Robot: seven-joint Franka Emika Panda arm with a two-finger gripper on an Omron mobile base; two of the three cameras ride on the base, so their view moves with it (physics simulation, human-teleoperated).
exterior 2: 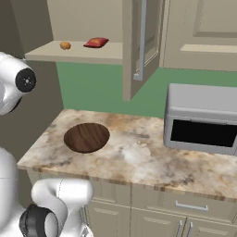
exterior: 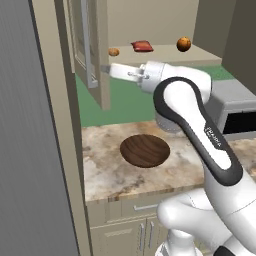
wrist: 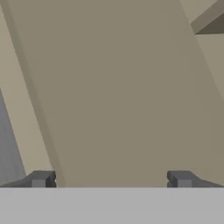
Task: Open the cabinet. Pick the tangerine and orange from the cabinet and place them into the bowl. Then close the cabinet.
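Observation:
The cabinet's left door (exterior: 92,50) stands swung open, its silver bar handle (exterior 2: 142,39) facing out. On the shelf inside lie a small tangerine (exterior: 114,51) (exterior 2: 65,45) and, further right, a larger orange (exterior: 184,44). My gripper (exterior: 107,68) is open and empty, reaching left at shelf height right beside the open door's edge. In the hand view its fingertips (wrist: 41,178) stand wide apart before a plain beige door panel (wrist: 122,87). The dark wooden bowl (exterior: 145,150) (exterior 2: 86,137) sits empty on the counter below.
A red packet (exterior: 142,46) (exterior 2: 96,42) lies on the shelf between the fruits. A grey microwave (exterior 2: 203,118) stands on the marble counter (exterior 2: 139,157) to the right. The right cabinet door (exterior 2: 203,32) is swung open too. A tall grey panel (exterior: 25,150) borders the left.

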